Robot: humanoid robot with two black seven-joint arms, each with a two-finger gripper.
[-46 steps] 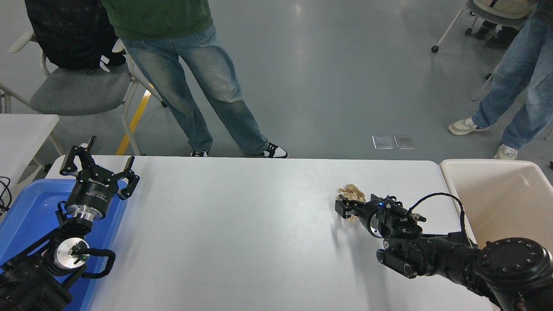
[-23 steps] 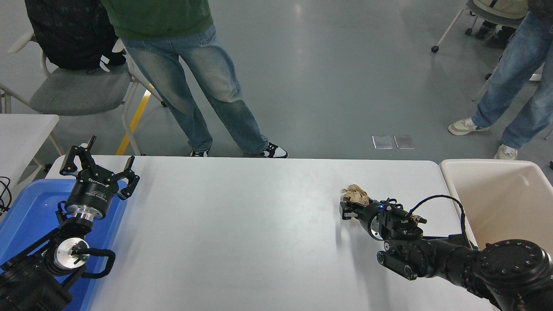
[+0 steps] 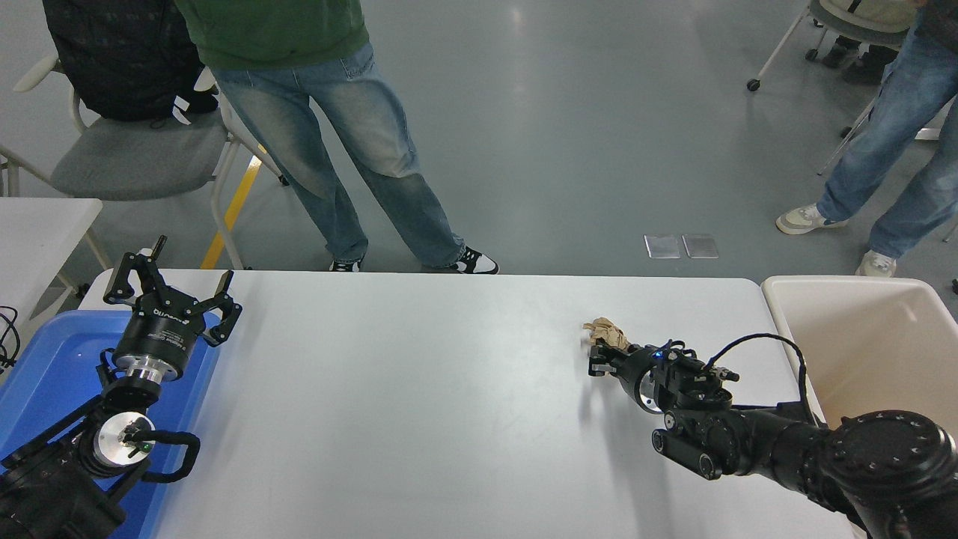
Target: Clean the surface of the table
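While the right gripper (image 3: 601, 352) pinches a crumpled brown paper wad (image 3: 607, 333) just above the table (image 3: 419, 397), near its far right side, a beige bin (image 3: 868, 352) stands at the table's right end. The left gripper (image 3: 171, 288) rests spread wide over a blue bin (image 3: 45, 374).

Both arms are matte black with rounded, chunky joint housings. The left arm (image 3: 67, 464) carries a cylindrical wrist with a bright silver metal ring below a black collar bearing small white lettering too small to read. A silver disc with a tiny green light sits lower on it, beside a thick black cable loop. The left gripper (image 3: 171, 288) has angular black linkage fingers. The right arm (image 3: 786, 449) shows a round cap ringed with small screws, a thin black cable arching over the wrist, and a blue light near the right gripper (image 3: 599, 359).
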